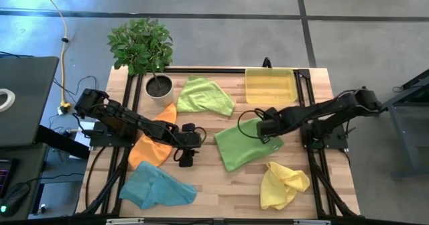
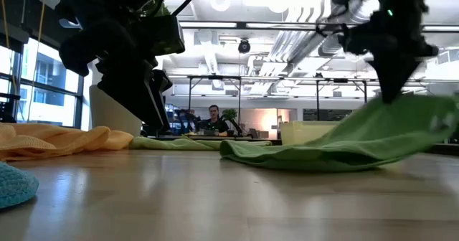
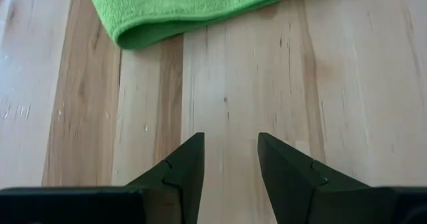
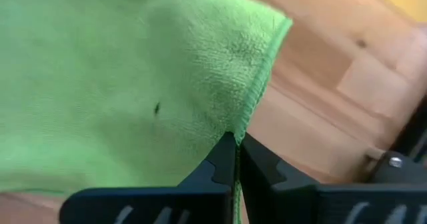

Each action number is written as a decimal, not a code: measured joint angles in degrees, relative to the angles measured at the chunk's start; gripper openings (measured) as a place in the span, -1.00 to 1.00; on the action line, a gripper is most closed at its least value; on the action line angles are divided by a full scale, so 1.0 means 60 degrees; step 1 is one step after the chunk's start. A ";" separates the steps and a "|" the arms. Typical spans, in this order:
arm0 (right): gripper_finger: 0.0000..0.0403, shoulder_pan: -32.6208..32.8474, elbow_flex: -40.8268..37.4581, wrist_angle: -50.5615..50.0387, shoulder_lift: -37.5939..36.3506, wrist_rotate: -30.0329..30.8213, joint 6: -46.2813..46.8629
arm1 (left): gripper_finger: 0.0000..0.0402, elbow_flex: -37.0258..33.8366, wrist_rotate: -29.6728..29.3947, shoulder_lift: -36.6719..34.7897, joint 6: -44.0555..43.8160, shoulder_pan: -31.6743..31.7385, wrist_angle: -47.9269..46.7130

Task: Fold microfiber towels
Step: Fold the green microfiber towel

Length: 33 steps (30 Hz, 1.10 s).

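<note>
The right gripper [image 4: 235,159] has its fingers pinched on the hemmed edge of a fuzzy lime green towel [image 1: 242,143], lifting that side off the pale wooden desk [image 1: 221,185] — the rest sags in a soft fold mid-desk. The left gripper [image 1: 187,159] sits low over bare planks just beside the towel's rounded near edge, its pointed fingers parted and empty. A crumpled orange towel [image 1: 151,144] lies under the left arm.

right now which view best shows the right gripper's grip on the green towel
Right wrist view: the right gripper is shut on the green towel's hem. The high view shows them small, the low view a lifted edge, the left wrist view only a fold.
</note>
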 joint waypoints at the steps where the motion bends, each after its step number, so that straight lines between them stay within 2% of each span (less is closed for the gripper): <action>1: -1.00 -0.0032 0.0324 -0.0184 0.0073 0.0013 -0.0001 | -0.36 0.0000 0.0030 -0.0032 0.0004 0.0000 -0.0012; 9: -1.00 0.0014 0.2487 -0.0391 0.1361 -0.0312 -0.0465 | -0.36 0.0005 0.0066 -0.0473 0.0004 -0.0004 -0.0513; 17: -1.00 0.0358 0.4541 -0.0286 0.3528 -0.0834 -0.1072 | -0.36 0.0007 0.0059 -0.1379 0.0279 -0.0004 -0.0927; 24: -1.00 0.0573 0.6332 -0.0254 0.5347 -0.0840 -0.1764 | -0.36 0.0007 -0.0226 -0.2174 0.0887 -0.0175 -0.1354; 33: -1.00 0.0622 0.6849 0.1099 0.6581 -0.1130 -0.2192 | -0.36 0.0007 -0.0462 -0.2901 0.1215 -0.0562 -0.1713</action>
